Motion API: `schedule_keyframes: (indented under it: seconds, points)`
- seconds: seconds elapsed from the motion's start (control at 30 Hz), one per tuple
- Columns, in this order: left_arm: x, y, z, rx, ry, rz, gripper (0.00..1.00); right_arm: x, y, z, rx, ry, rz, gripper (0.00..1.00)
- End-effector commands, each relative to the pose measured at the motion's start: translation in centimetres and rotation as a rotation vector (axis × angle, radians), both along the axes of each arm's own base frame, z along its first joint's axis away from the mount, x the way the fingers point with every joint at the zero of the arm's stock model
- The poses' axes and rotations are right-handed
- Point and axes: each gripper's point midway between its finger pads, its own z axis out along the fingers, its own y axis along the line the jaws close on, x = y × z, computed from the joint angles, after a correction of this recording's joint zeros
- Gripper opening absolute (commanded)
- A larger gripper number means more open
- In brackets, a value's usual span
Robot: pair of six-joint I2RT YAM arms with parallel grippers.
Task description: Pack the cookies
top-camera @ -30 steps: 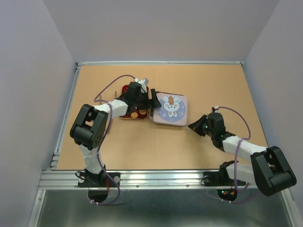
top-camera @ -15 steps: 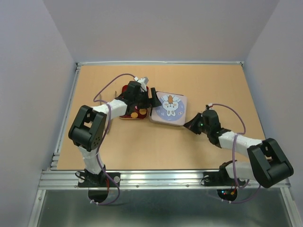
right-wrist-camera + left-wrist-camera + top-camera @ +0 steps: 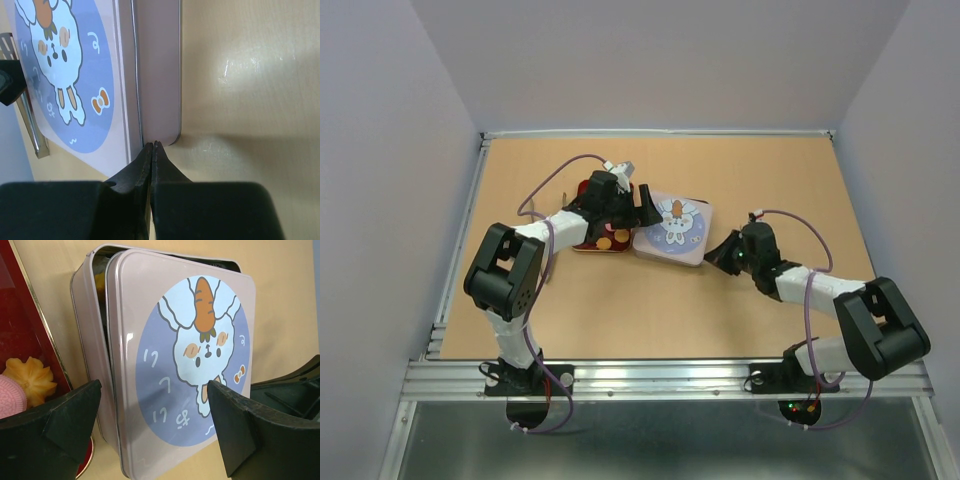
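Now: glossy rounded-square metal tin point(image 3: 90, 325); ridged flower-shaped cookies point(image 3: 30, 381).

The picture's left edge cuts off the pink cookie point(image 3: 10, 400).

Cookies point(image 3: 30, 381) yellow and pink, tray point(image 3: 20, 315) red, tin point(image 3: 125, 305) seemingly pinkish, rabbit point(image 3: 205, 356) white on blue.

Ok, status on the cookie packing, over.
Left gripper open, straddling the bunny lid. Right gripper shut, tips at the tin corner. Cookies in the red tray. Lid sits askew on tin.
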Motion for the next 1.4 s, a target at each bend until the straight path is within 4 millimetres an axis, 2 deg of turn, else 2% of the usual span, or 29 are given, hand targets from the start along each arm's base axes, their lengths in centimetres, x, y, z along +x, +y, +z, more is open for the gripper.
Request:
schedule_keyframes:
  seconds: [0.0, 0.07, 0.27, 0.43, 0.53, 0.8, 1.17, 1.37]
  points:
    - [-0.1, -0.5, 2.7, -0.047, -0.068, -0.020, 0.99, 1.9, 1.2, 2.7, 0.021, -0.080, 0.022, 0.01]
    - [-0.1, -0.5, 2.8, -0.048, -0.069, -0.021, 0.99, 2.1, 1.2, 2.7, 0.012, -0.079, 0.022, 0.00]
    - [-0.2, -0.4, 2.9, -0.049, -0.073, -0.014, 0.99, 3.8, 0.8, 4.7, -0.040, -0.142, 0.000, 0.00]
    - [0.2, -0.3, 3.2, -0.035, -0.075, -0.008, 0.99, 5.1, -1.2, 5.6, -0.149, -0.171, -0.065, 0.00]
    - [0.6, -0.3, 3.3, -0.025, -0.080, -0.004, 0.99, 5.5, -1.7, 5.8, -0.163, -0.175, -0.085, 0.00]
    - [1.1, -0.6, 3.4, -0.021, -0.077, -0.004, 0.99, 6.2, -1.6, 5.0, -0.164, -0.144, -0.102, 0.00]
    - [2.4, -1.0, 4.0, -0.008, -0.077, 0.003, 0.99, 7.7, -0.6, 6.8, -0.136, -0.176, -0.095, 0.00]
    - [2.6, -1.4, 3.9, -0.013, -0.068, -0.008, 0.99, 8.4, -0.3, 6.5, -0.140, -0.171, -0.092, 0.00]
